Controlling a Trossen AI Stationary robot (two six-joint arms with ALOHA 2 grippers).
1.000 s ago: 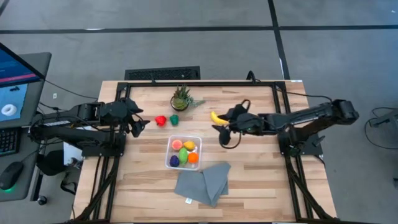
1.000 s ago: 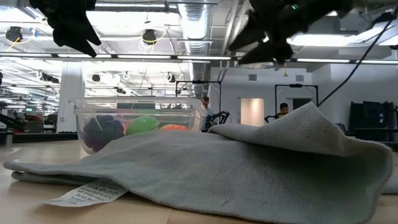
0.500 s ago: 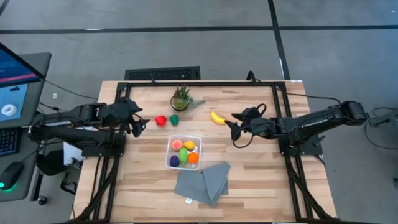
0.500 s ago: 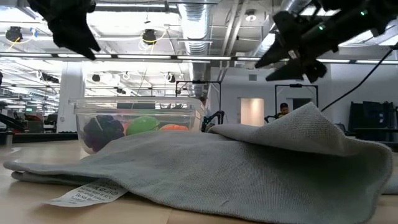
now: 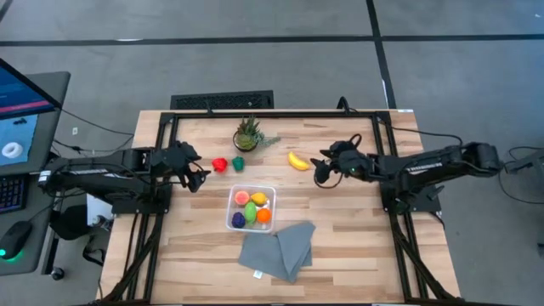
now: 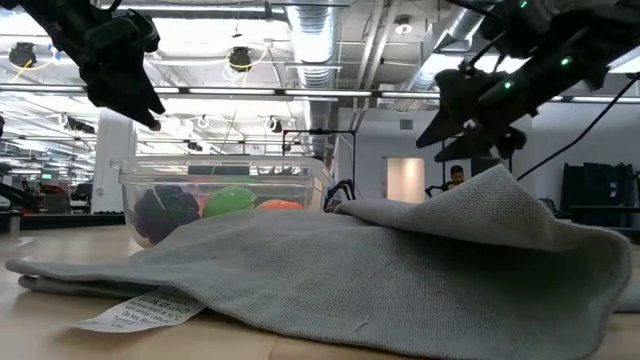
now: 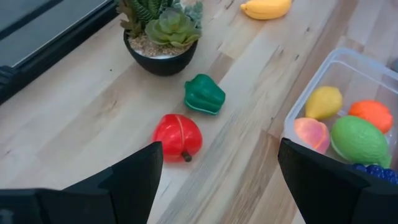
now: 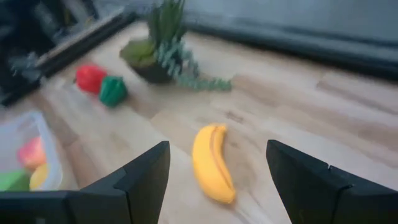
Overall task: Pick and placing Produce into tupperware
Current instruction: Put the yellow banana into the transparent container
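Observation:
The clear tupperware (image 5: 232, 192) stands mid-table with pink, yellow, lime green, purple and orange produce inside. On the wood beyond it lie a red fruit (image 7: 178, 135), a dark green pepper (image 7: 204, 94) and a yellow banana (image 8: 212, 162). My left gripper (image 5: 197, 175) hovers open, left of the red fruit (image 5: 219, 164). My right gripper (image 5: 321, 170) hovers open, just right of the banana (image 5: 297, 161). In the right wrist view its fingers stand on either side of the banana without touching it. In the low view both grippers (image 6: 140, 95) (image 6: 465, 110) hang above the table.
A potted plant (image 5: 247, 134) stands at the far side, behind the red fruit and pepper. A folded grey cloth (image 5: 279, 249) lies near the table's near edge, next to the tupperware. A black frame runs around the table. Bare wood shows to the right of the banana.
My right gripper has drawn back from beside the banana toward the table's right edge, come down, then shifted toward the far edge. My left gripper has moved toward the table's right, closer to the red fruit, and lowered a little. No produce has moved.

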